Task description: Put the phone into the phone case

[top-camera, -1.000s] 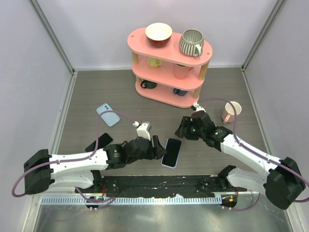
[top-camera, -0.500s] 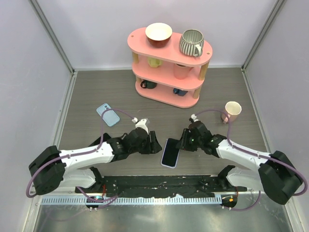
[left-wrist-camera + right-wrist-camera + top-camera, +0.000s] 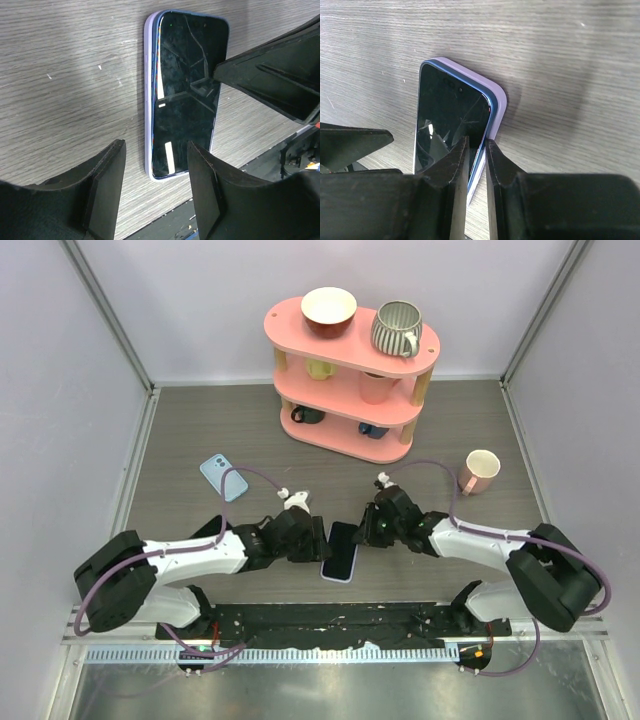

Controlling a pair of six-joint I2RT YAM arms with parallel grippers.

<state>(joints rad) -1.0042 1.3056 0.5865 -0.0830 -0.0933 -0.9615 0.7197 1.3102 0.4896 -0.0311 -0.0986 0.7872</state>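
Lavender phone case (image 3: 146, 100) found flat on desk (image 3: 200, 420) between both arms, phone (image 3: 187, 90) screen-up inside it, one long edge seemingly riding proud of the rim. Saw left pincer (image 3: 155, 150) released, jaws either side of one short end, gripping nothing; judged a stop against sliding. Saw right pincer (image 3: 477, 142) narrowed nearly together over the raised edge. Pinching or pressing, could not tell. Judged seating unfinished.

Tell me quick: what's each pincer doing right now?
Left pincer: open, holding nothing.
Right pincer: almost closed at the phone's edge; whether it grips cannot be told.
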